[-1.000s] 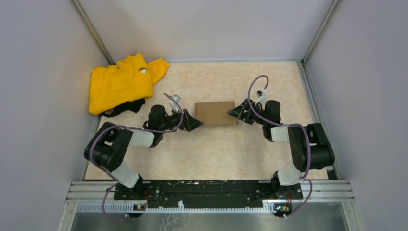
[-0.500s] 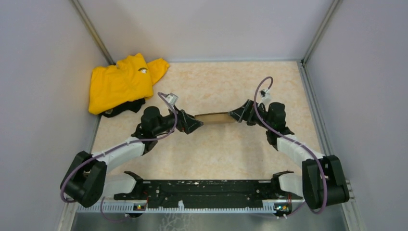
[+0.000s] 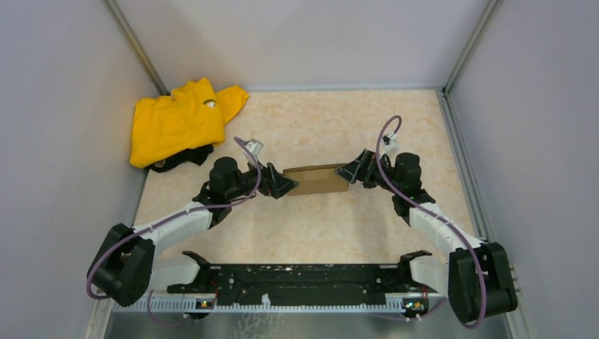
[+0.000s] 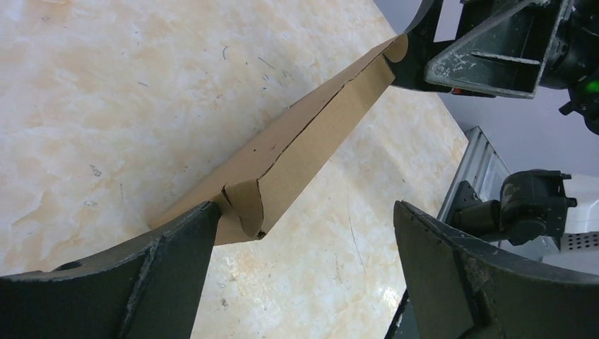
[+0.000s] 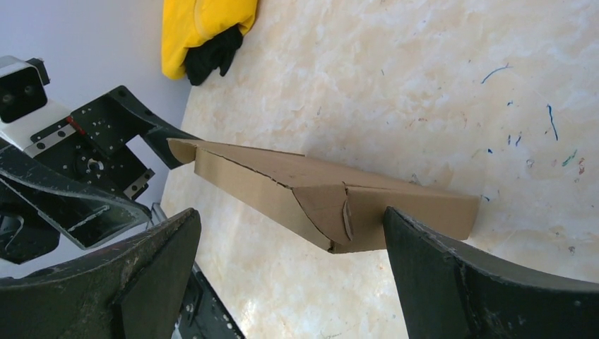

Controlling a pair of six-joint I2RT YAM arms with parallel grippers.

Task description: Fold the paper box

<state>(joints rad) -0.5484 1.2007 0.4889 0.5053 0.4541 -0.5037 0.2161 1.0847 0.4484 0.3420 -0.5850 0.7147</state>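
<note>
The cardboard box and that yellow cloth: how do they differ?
The paper box is brown, stiff and straight-edged; the yellow garment is bright, soft and crumpled. The paper box is smaller than the yellow garment. The paper box is held up over mid-table, tilted, between the open left hand and right hand; the yellow garment lies in the far left corner, away from them. Only the yellow garment rests on the table.

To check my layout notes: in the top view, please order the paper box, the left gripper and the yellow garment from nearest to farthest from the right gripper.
1. paper box, at the fingertips of the right gripper.
2. left gripper, at the box's other end.
3. yellow garment, in the back left corner.
</note>
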